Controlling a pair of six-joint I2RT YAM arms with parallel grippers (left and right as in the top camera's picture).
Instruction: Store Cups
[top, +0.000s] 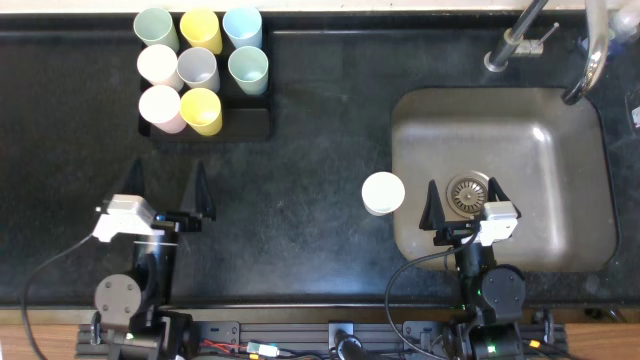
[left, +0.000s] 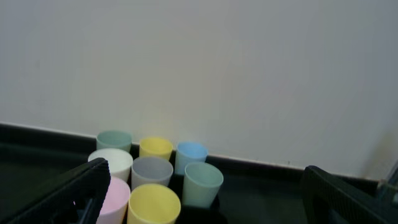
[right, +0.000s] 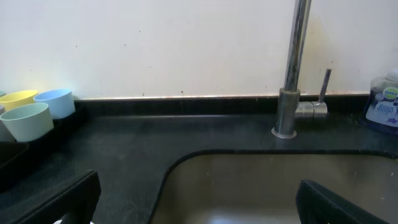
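A black tray (top: 250, 122) at the counter's back left holds several pastel cups. They include a pink cup (top: 161, 107), a yellow cup (top: 201, 110) and a green cup (top: 247, 68); the tray's front right slot is empty. The left wrist view shows the same cluster, with the yellow cup (left: 153, 202) nearest. A lone white cup (top: 383, 193) stands upright on the counter, just left of the sink. My left gripper (top: 170, 190) is open, in front of the tray and apart from it. My right gripper (top: 463, 200) is open over the sink's front left part, right of the white cup.
The steel sink (top: 500, 110) fills the right side, with its drain (top: 468, 192) close to the right gripper. A faucet (right: 292, 93) and a soap bottle (right: 382, 99) stand behind it against the wall. Dark bare counter (top: 320, 150) lies between tray and sink.
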